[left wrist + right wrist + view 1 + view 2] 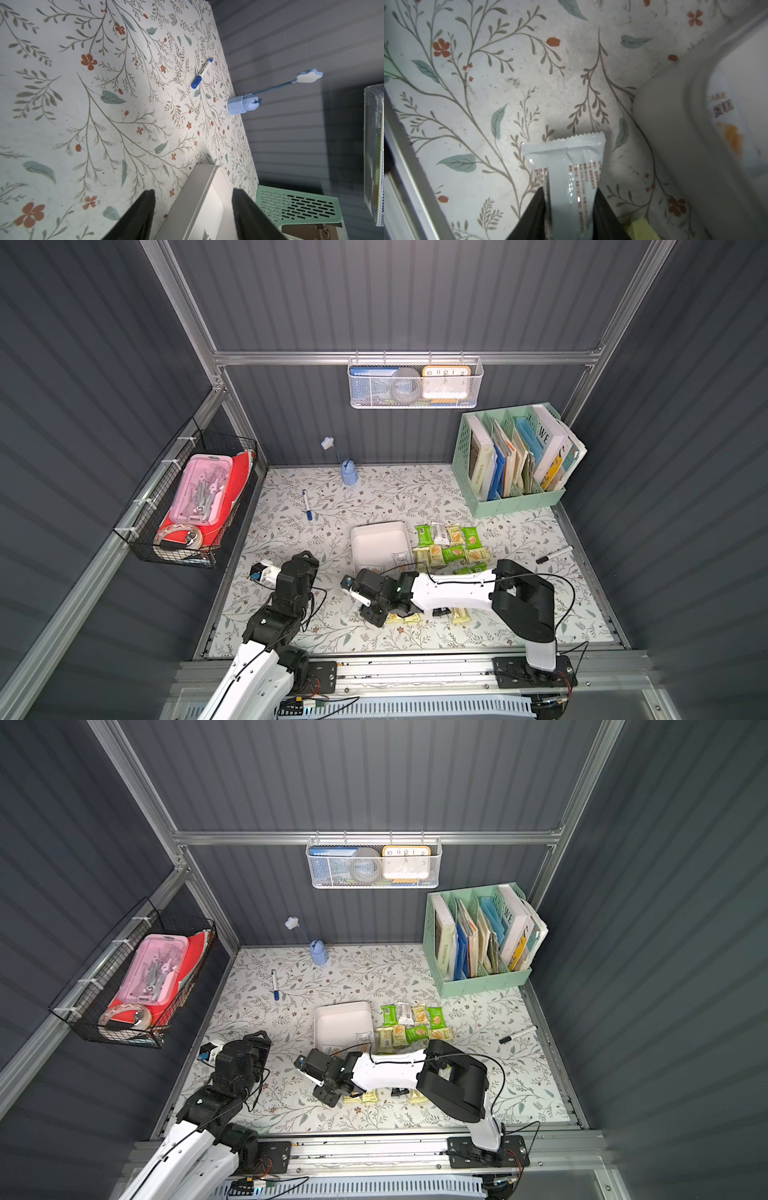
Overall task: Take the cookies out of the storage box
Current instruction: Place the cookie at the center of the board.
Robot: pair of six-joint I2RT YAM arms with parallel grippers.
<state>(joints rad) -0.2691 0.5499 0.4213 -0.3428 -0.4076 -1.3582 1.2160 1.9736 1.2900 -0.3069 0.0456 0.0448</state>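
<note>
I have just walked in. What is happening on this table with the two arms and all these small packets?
The right gripper is shut on a white packet, just outside the storage box, over the flowered table. The left gripper stands open and empty near the box. Most cookies already lie on the table beside the box. At least one leftover packet is still inside it.

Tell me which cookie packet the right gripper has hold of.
The white packet with red print, pinched in the right gripper; the green and yellow packets lie loose beside the storage box.
</note>
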